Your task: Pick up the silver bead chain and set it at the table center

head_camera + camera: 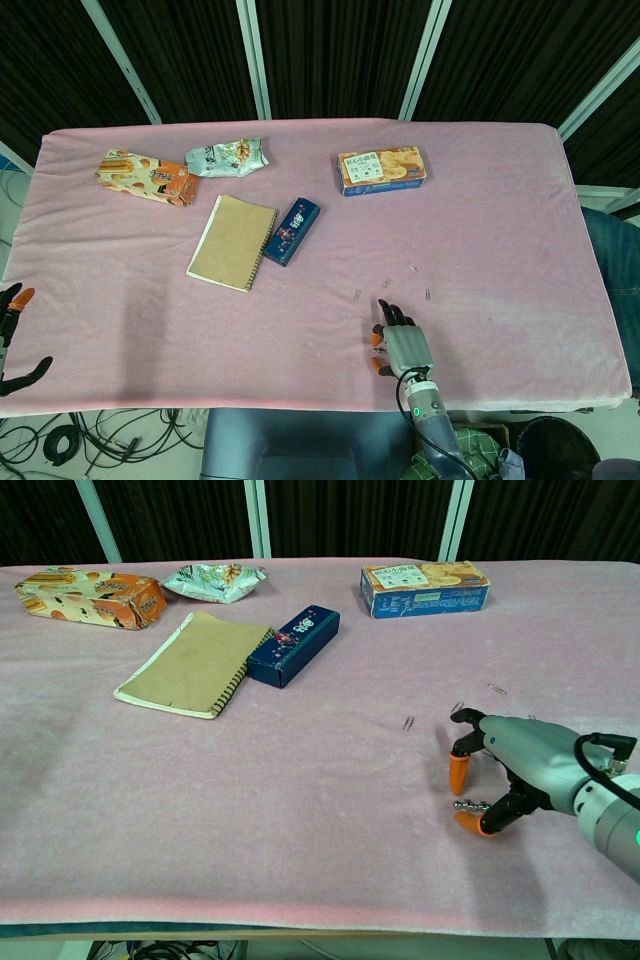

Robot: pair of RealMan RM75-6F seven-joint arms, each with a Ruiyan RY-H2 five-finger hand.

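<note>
The right hand [490, 780] hovered, fingers curled but holding nothing, over the silver bead chain [468, 804] at the counter's [520, 200] five o'clock; the thin chain could slip through the fingertips

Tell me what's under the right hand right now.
In the chest view, a short silver bead chain lies on the pink table cover beneath the right hand, beside an orange-tipped finger. Whether the fingers touch it is unclear; the head view hides it.
</note>
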